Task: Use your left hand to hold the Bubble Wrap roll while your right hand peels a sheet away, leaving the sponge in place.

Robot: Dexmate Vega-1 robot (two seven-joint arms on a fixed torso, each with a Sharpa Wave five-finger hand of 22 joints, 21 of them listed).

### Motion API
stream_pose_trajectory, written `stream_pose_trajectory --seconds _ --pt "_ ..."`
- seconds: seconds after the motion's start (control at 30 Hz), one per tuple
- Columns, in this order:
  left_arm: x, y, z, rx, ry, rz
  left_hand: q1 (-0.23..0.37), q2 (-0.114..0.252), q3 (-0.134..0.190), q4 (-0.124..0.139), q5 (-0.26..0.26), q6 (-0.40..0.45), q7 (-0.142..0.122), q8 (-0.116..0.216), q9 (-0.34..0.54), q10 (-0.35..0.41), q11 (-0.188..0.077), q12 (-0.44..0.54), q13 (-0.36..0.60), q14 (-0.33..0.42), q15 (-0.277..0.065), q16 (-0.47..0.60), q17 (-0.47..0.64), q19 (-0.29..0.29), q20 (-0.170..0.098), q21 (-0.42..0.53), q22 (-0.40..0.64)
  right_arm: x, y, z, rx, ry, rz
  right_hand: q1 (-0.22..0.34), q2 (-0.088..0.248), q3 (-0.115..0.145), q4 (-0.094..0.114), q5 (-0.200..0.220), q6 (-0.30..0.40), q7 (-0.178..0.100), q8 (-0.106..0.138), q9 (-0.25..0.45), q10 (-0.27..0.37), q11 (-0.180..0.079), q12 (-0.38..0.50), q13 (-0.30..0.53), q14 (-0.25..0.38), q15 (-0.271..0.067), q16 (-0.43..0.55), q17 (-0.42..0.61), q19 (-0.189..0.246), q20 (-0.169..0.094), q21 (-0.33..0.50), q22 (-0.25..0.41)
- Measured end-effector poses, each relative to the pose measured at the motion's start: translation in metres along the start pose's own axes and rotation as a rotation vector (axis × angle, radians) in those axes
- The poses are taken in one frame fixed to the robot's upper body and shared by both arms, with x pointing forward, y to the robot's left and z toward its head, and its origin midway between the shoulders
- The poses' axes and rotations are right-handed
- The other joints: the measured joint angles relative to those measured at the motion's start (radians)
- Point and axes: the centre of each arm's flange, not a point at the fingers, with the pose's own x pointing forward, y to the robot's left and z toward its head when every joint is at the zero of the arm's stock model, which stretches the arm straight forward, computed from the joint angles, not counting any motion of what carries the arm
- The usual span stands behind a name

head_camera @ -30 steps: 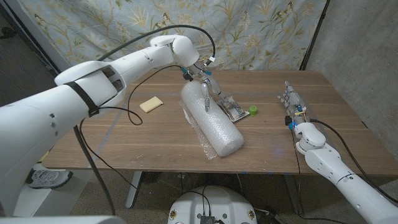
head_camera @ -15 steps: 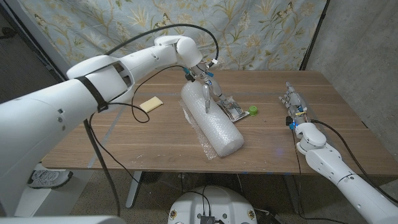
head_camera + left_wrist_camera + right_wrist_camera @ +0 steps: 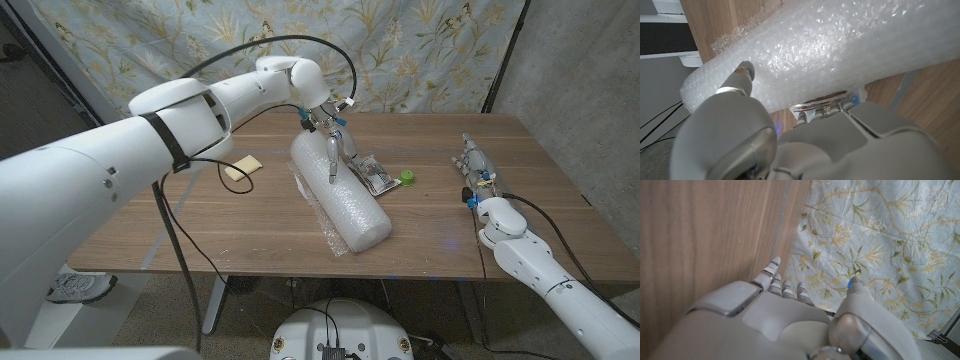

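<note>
The Bubble Wrap roll lies mid-worktop, the left robot hand resting open against its far end. The right robot hand stands well apart, fingers spread and holding nothing. A yellow sponge sits left of the roll.

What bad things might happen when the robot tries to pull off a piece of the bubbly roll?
1. The left hand touches only the far end of the Bubble Wrap roll, so the roll might swing or roll when pulled.
2. The right hand waits far off to the side; reaching across, it could bump the green cap or the packet.
3. A sliding roll might nudge the sponge.
</note>
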Motion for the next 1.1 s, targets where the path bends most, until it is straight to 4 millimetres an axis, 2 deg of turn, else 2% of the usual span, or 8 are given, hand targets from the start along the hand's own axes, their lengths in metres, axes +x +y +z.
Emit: stream_pose_trajectory --seconds 0.43,0.5,0.67,0.83,1.1 --pt "0.0 0.006 0.004 0.006 0.008 -0.034 0.0 0.0 -0.011 0.002 0.0 0.0 0.0 0.0 0.0 0.003 0.004 0.0 0.0 0.0 0.0 0.0 0.0 0.004 0.004 0.0 0.0 0.001 -0.004 -0.002 -0.012 0.018 -0.004 0.0 0.0 0.0 0.0 0.0 -0.019 -0.002 0.0 0.0 -0.021 0.01 0.0 0.0 -0.022 0.009 -0.005 0.0 -0.022 0.011 -0.005 0.0" --pt "0.0 0.006 0.004 0.006 0.01 -0.04 0.0 0.0 -0.012 0.004 0.0 0.0 -0.01 0.0 0.0 0.0 0.007 0.0 0.0 0.0 0.0 0.0 0.0 0.004 0.004 0.0 0.0 0.001 -0.004 -0.002 -0.014 0.018 -0.004 0.0 0.0 0.0 0.0 0.0 -0.024 0.003 0.0 0.0 -0.03 0.016 0.0 0.0 -0.025 0.012 -0.005 0.0 -0.027 0.016 -0.005 0.0" --pt "0.0 0.007 0.005 0.012 0.015 -0.055 0.004 -0.004 -0.018 0.006 0.0 0.0 -0.01 0.0 0.0 0.0 0.007 0.0 0.0 0.0 0.0 0.0 0.0 -0.002 0.009 0.0 0.0 0.002 -0.007 -0.001 -0.022 0.023 -0.005 0.0 0.0 0.0 0.0 0.0 -0.035 0.004 0.0 0.0 -0.039 0.017 0.0 0.0 -0.042 0.022 -0.005 0.0 -0.039 0.022 -0.005 0.0" --pt "0.001 0.007 0.006 0.016 0.018 -0.076 -0.015 -0.023 -0.042 0.016 0.003 0.0 0.026 0.0 0.0 0.001 0.027 0.0 0.0 0.0 0.0 0.0 0.0 0.002 0.027 0.0 0.0 0.003 -0.008 0.0 -0.029 0.027 -0.008 0.0 0.0 0.0 0.0 0.0 -0.046 0.004 0.0 0.0 -0.039 0.017 -0.007 0.0 -0.046 0.026 -0.005 0.0 -0.044 0.027 -0.005 0.0" --pt "0.004 0.004 0.01 0.028 0.025 -0.114 -0.029 -0.037 -0.065 0.026 0.015 -0.001 0.052 0.0 0.0 -0.004 0.047 0.0 0.0 0.002 0.002 0.0 0.0 -0.004 0.033 0.0 0.0 0.001 -0.01 0.0 -0.039 0.039 -0.015 -0.005 0.006 0.0 0.0 0.0 -0.056 0.013 0.0 0.0 -0.039 0.017 -0.007 0.0 -0.056 0.026 -0.005 0.0 -0.059 0.031 -0.005 0.0"
